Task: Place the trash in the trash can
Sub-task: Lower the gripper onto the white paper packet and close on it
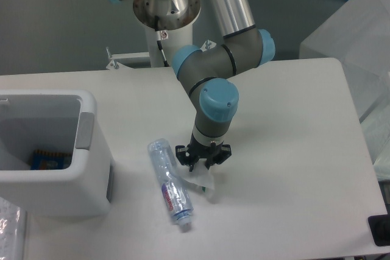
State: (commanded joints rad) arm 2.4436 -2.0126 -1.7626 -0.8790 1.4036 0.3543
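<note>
The clear plastic bottle (168,182) lies on the table, its cap end toward the front edge. The crumpled white wrapper (206,185) with a green bit lies just right of it, touching its side. My gripper (203,162) points straight down onto the wrapper's upper edge, with its fingers drawn in on the wrapper. The fingertips are partly hidden by the gripper body. The white trash can (91,150) stands at the left edge of the table, well left of the gripper, with its opening facing up.
A blue and orange packet (50,158) lies inside the trash can. The robot's base column (164,16) rises behind the table. A translucent covered object (359,47) stands at the right, and a small black object (379,229) sits at the front right corner.
</note>
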